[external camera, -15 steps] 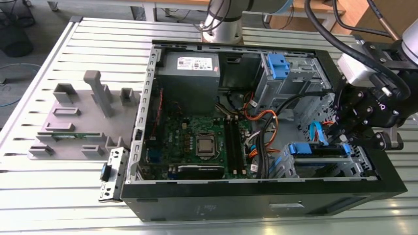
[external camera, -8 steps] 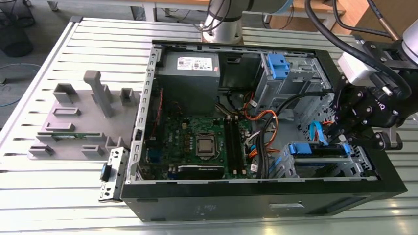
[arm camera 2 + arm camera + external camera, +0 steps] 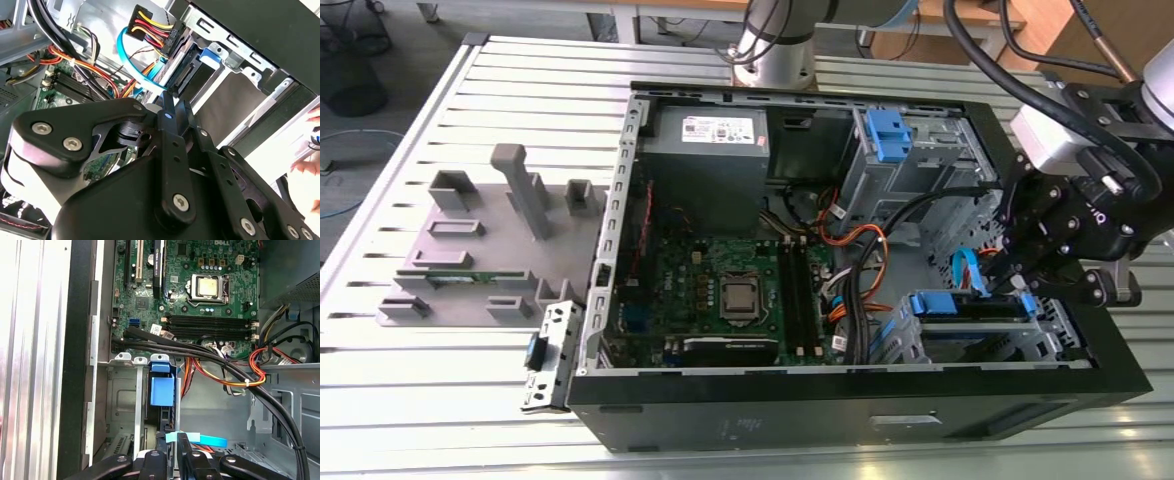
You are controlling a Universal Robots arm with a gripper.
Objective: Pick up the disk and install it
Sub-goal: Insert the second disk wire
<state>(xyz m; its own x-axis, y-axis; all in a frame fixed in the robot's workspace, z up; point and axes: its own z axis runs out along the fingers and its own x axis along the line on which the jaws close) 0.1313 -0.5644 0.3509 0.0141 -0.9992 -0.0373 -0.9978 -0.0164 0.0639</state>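
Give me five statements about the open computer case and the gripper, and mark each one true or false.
1. The computer case lies on its side with its panel off, so the motherboard is exposed. True.
2. The gripper hangs over the grey fixture block on the exterior view's left. False: it is at the drive bay, at the case's end on the exterior view's right.
3. The processor socket carries a fan and heatsink. False: the bare metal chip top is visible.
4. A blue plastic tab sits in the drive bay just ahead of the gripper in the first wrist view. True.
5. Every cable in the case is black. False: orange, red, yellow and blue cables run there too.
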